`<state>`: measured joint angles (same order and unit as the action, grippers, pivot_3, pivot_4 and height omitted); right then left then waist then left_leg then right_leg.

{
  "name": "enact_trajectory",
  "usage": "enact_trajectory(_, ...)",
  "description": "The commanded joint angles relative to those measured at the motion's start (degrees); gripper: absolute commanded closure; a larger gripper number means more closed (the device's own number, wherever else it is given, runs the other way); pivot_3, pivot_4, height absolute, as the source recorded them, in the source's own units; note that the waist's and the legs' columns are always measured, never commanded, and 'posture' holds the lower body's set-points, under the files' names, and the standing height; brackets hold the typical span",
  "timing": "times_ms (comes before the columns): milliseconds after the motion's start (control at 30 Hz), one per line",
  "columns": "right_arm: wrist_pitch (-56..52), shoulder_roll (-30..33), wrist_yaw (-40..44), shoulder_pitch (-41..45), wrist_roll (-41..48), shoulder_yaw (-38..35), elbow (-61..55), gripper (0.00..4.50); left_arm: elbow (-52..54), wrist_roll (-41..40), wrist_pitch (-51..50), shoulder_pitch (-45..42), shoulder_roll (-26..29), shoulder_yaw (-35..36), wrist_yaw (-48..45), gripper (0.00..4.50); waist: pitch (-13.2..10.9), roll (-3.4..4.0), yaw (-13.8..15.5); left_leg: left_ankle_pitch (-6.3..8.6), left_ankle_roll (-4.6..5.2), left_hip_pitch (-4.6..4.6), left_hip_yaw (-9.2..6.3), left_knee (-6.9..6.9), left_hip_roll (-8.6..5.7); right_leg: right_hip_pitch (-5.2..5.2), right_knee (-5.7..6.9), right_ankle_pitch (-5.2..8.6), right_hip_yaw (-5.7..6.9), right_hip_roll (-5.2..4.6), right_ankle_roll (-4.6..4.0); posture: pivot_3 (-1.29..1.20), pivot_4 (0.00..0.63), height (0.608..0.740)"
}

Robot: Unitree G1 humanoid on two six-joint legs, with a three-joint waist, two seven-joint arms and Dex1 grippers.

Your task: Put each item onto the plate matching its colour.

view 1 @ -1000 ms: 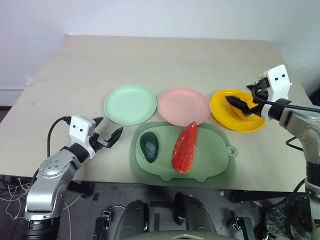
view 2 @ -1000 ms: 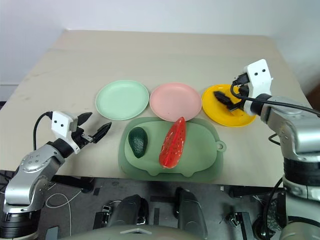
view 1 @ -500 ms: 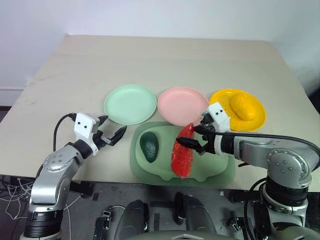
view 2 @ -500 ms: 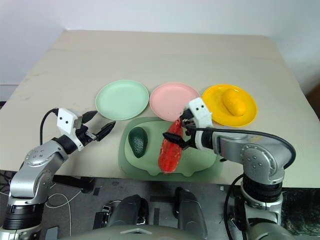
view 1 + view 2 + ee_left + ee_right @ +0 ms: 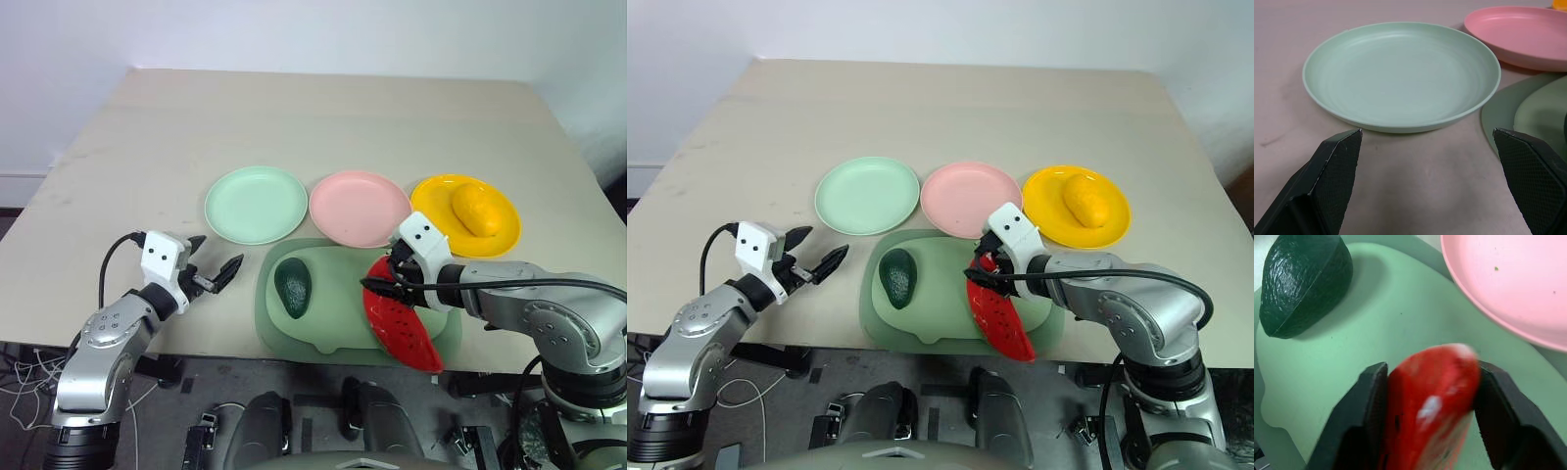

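Yellow-orange fruit (image 5: 474,210) on yellow plate (image 5: 505,235); right gripper (image 5: 389,285) clamping watermelon wedge (image 5: 402,323), left gripper (image 5: 208,266) spread empty, avocado (image 5: 292,287) untouched.

Plates: mint green (image 5: 256,204), pink (image 5: 359,208), yellow (image 5: 464,214). Avocado (image 5: 292,287) dark green, pebbled skin. Watermelon wedge (image 5: 401,325) red, dark seed specks. Oval fruit (image 5: 474,210) yellow-orange. Mat (image 5: 333,302) dull green. Table (image 5: 294,127) beige.

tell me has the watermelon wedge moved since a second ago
Yes. The watermelon wedge, gripped by the right gripper, has swung toward the mat's near right corner, its lower end now overhanging that edge.
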<state>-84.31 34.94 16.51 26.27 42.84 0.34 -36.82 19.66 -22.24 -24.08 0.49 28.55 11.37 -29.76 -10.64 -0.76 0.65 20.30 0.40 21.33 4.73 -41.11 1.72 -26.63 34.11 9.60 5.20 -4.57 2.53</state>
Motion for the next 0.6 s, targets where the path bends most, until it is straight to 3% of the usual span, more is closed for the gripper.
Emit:
enact_trajectory(33, 4.2, 1.2, 1.6, 3.6, -1.9, -1.5, 1.4, 2.39, 2.2, -0.1, 1.6, -0.4, -0.1, 1.0, 0.3, 0.00, 0.0, 0.01, 0.0, 0.00, 0.00, 0.01, 0.01, 0.00, 0.00, -0.02, 0.01, 0.00, 0.00, 0.00, 0.00, 0.00, 0.150, 0.740)
enact_trajectory(233, 9.7, 0.4, 2.7, 7.8, -5.4, -0.6, 6.8, 2.44, 1.4, 0.4, 2.0, -1.6, -0.6, 0.1, 0.6, 0.00, 0.0, 0.01, 0.0, 0.00, 0.00, 0.03, 0.01, 0.02, 0.01, -0.04, 0.00, 0.00, 0.00, 0.02, 0.00, 0.00, 0.150, 0.740)
enact_trajectory(333, 12.4, -2.0, 2.2, 13.9, -7.1, -1.5, 12.0, 2.45, 0.9, 0.3, 2.0, -2.3, -0.5, 0.2, 0.4, 0.00, 0.0, 0.03, -0.1, 0.00, 0.00, 0.02, 0.02, 0.01, 0.01, -0.04, 0.01, 0.00, 0.00, 0.01, 0.00, 0.00, 0.150, 0.740)
enact_trajectory(600, 34.3, -5.9, 5.5, 26.0, -23.0, 8.5, 39.1, 2.45, 1.8, -0.6, 0.6, -3.6, -0.2, -1.1, -0.9, 0.00, 0.0, 0.04, -0.4, -0.01, 0.00, 0.04, 0.08, 0.05, -0.07, -0.07, 0.02, -0.01, 0.00, 0.04, 0.00, 0.00, 0.150, 0.740)
